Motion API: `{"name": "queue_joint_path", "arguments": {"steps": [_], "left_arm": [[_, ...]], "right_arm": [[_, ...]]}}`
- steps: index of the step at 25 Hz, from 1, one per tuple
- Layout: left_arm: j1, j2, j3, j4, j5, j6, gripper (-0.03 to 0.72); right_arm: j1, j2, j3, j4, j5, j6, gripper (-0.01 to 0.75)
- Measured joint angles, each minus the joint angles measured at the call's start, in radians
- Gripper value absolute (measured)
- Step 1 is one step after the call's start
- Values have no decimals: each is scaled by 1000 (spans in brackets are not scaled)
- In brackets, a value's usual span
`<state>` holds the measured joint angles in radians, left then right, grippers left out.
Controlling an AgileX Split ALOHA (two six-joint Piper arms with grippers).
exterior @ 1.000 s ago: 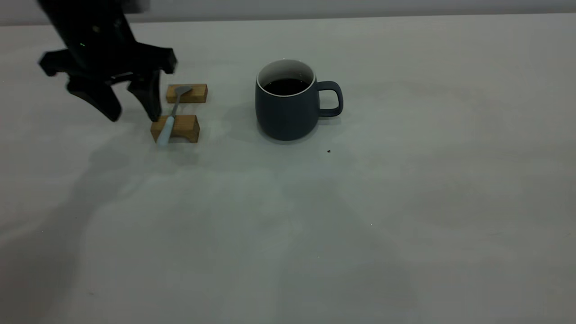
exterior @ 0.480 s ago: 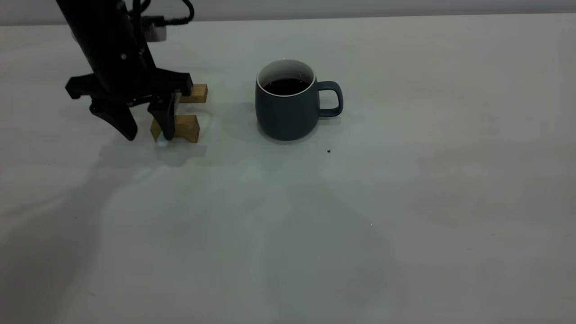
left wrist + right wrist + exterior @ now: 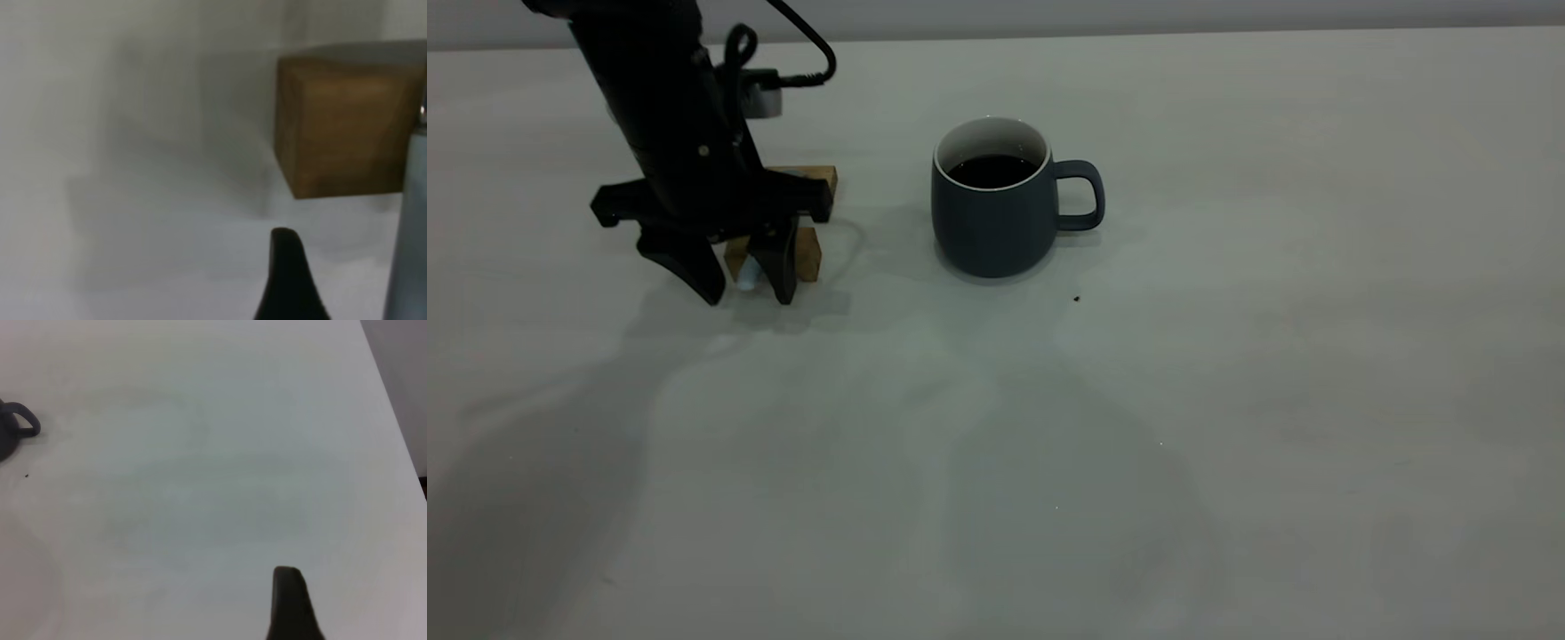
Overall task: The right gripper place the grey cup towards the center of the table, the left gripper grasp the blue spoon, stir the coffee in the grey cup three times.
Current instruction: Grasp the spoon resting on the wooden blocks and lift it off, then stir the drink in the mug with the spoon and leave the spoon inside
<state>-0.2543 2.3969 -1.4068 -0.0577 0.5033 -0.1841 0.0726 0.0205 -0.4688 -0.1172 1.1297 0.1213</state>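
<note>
The grey cup (image 3: 991, 222) stands upright mid-table with dark coffee (image 3: 991, 171) inside and its handle (image 3: 23, 423) pointing right. The blue spoon (image 3: 745, 277) lies across two wooden blocks; only its pale handle end shows in the exterior view, and its handle (image 3: 408, 233) shows in the left wrist view. My left gripper (image 3: 749, 292) is open and low at the near block, one finger on each side of that handle end, not closed on it. The right gripper is out of the exterior view; one finger (image 3: 288, 603) hangs over bare table (image 3: 220, 487), far from the cup.
The near wooden block (image 3: 807, 253) and the far wooden block (image 3: 821, 176) sit left of the cup, partly behind my left arm. The near block (image 3: 340, 127) is at the upper right of the left wrist view. A dark speck (image 3: 1076, 299) lies in front of the cup.
My left gripper has moved right and down, from beside the blocks to straddling the spoon's handle end, still open. The cup and blocks have not moved.
</note>
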Motion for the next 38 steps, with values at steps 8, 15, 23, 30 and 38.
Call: {"name": "queue_joint_path", "arguments": {"steps": [8,15,23,30,38], "left_arm": [[-6,1,-4,0,-17,-3,386],[-6,0,-4,0,-13,-4,154],[-6,-184,-4,-8,172,-4,154],[-6,-368,-4,-281,281,-89,154],[-6,-412,-4,-913,387,-165,154]], "right_arm": [[0,0,0,0,0,0,535],[0,0,0,0,0,0,535],[0,0,0,0,0,0,535],[0,0,0,0,0,0,535],[0,0,0,0,0,0,535]]}}
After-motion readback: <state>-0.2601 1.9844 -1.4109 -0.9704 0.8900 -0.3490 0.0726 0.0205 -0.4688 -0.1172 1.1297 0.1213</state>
